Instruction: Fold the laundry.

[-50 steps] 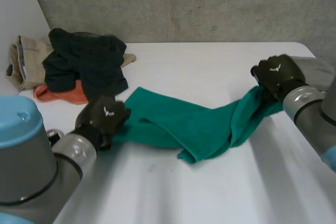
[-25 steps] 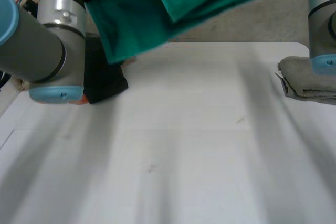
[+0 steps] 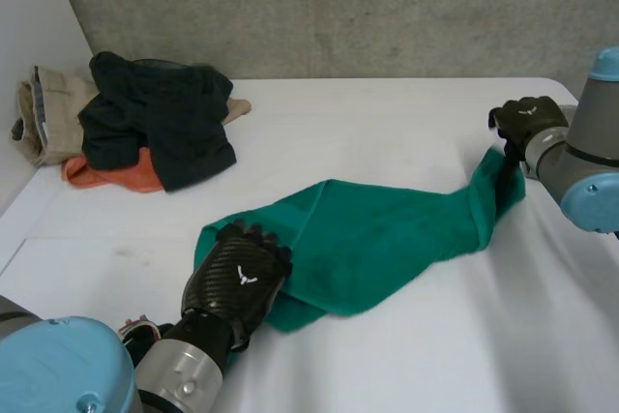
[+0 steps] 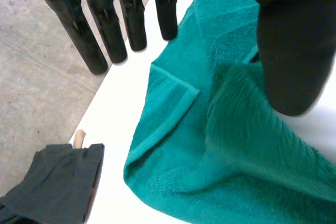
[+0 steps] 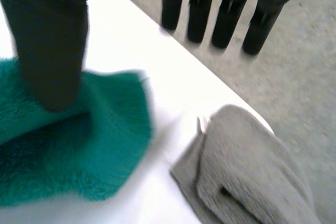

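One clothes pile (image 3: 155,123) beyond towel (image 3: 387,229); left hand (image 3: 237,282), right hand (image 3: 522,121) rest there, fingers released.

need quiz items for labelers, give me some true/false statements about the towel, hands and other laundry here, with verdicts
1. The green towel lies on the table, the left hand at one end and the right hand at the other. True.
2. The left hand's fingers are curled round the towel. False: its fingers are straight.
3. A dark garment tops the clothes pile. True.
4. The grey cloth lies on the green towel. False: it lies beside it, with bare table between.
5. The towel is folded into a neat square. False: it is long and rumpled.
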Controlling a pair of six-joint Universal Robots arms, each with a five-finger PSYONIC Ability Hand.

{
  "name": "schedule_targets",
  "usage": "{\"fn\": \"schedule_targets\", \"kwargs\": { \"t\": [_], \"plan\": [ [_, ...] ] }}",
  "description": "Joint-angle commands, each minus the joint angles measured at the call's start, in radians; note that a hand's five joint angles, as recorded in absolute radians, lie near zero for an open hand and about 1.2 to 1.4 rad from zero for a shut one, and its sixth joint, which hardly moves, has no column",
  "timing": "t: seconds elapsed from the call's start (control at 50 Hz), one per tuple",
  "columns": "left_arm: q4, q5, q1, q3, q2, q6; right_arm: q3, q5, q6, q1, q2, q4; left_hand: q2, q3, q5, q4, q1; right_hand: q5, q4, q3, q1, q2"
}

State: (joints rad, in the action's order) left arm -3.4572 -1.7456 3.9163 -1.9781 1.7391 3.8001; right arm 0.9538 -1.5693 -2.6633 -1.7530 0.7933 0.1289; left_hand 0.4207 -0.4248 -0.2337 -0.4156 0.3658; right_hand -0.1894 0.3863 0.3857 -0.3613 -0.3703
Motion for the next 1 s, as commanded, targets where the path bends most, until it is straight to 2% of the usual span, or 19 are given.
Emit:
{"fn": "schedule_targets", "kwargs": {
  "t": [0.02,0.12,0.16,0.22,0.28,0.42,0.46,0.54,0.66,0.88,0.92,0.98,1.0],
  "plan": [
    [0.055,-0.003,0.044,0.074,-0.116,-0.003,0.054,-0.067,0.008,0.006,0.040,-0.035,-0.134,0.138,0.121,0.129,-0.079,0.189,-0.212,-0.211,0.187,0.196],
    [0.055,0.003,0.168,0.093,-0.210,-0.078,0.172,-0.032,0.008,0.004,0.183,-0.084,-0.128,0.132,0.115,0.123,-0.073,0.189,-0.212,-0.211,0.187,0.196],
    [0.062,0.008,0.237,0.102,-0.225,-0.153,0.232,-0.012,0.011,0.003,0.266,-0.091,-0.110,0.115,0.098,0.105,-0.056,0.189,-0.212,-0.211,0.187,0.196],
    [0.113,0.012,0.297,0.110,-0.225,-0.247,0.286,0.003,0.013,0.003,0.320,-0.084,-0.058,0.062,0.045,0.053,-0.003,0.189,-0.212,-0.211,0.187,0.196],
    [0.183,0.032,0.316,0.113,-0.213,-0.305,0.373,0.034,0.017,-0.009,0.372,-0.071,-0.037,0.041,0.024,0.032,0.018,0.129,-0.152,-0.151,0.127,0.136],
    [0.374,0.213,0.371,0.102,-0.142,-0.480,0.578,0.162,0.003,-0.088,0.489,0.037,0.004,0.000,-0.017,-0.009,0.059,0.024,-0.046,-0.046,0.021,0.030],
    [0.418,0.262,0.380,0.099,-0.125,-0.538,0.649,0.207,-0.007,-0.132,0.495,0.046,0.007,-0.003,-0.020,-0.012,0.062,-0.014,-0.008,-0.007,-0.017,-0.008],
    [0.441,0.293,0.382,0.099,-0.089,-0.592,0.726,0.232,-0.061,-0.209,0.492,0.023,0.007,-0.003,-0.020,-0.012,0.062,-0.044,0.022,0.022,-0.047,-0.037],
    [0.438,0.294,0.379,0.114,-0.018,-0.617,0.784,0.235,-0.156,-0.283,0.480,-0.115,0.007,-0.003,-0.020,-0.012,0.062,-0.103,0.080,0.081,-0.105,-0.096],
    [0.437,0.282,0.350,0.211,0.189,-0.616,0.787,0.222,-0.147,-0.367,0.334,-0.299,0.104,-0.100,-0.116,-0.109,0.159,-0.294,0.271,0.272,-0.296,-0.287],
    [0.437,0.268,0.348,0.231,0.215,-0.617,0.784,0.219,-0.135,-0.370,0.314,-0.327,0.154,-0.150,-0.166,-0.159,0.208,-0.296,0.274,0.275,-0.299,-0.290],
    [0.437,0.248,0.339,0.269,0.257,-0.617,0.775,0.206,-0.093,-0.373,0.279,-0.363,0.385,-0.381,-0.398,-0.390,0.440,-0.434,0.412,0.412,-0.437,-0.428],
    [0.437,0.245,0.324,0.284,0.267,-0.617,0.774,0.201,-0.081,-0.373,0.274,-0.370,0.534,-0.530,-0.547,-0.539,0.589,-0.458,0.435,0.436,-0.460,-0.451]
  ]
}}
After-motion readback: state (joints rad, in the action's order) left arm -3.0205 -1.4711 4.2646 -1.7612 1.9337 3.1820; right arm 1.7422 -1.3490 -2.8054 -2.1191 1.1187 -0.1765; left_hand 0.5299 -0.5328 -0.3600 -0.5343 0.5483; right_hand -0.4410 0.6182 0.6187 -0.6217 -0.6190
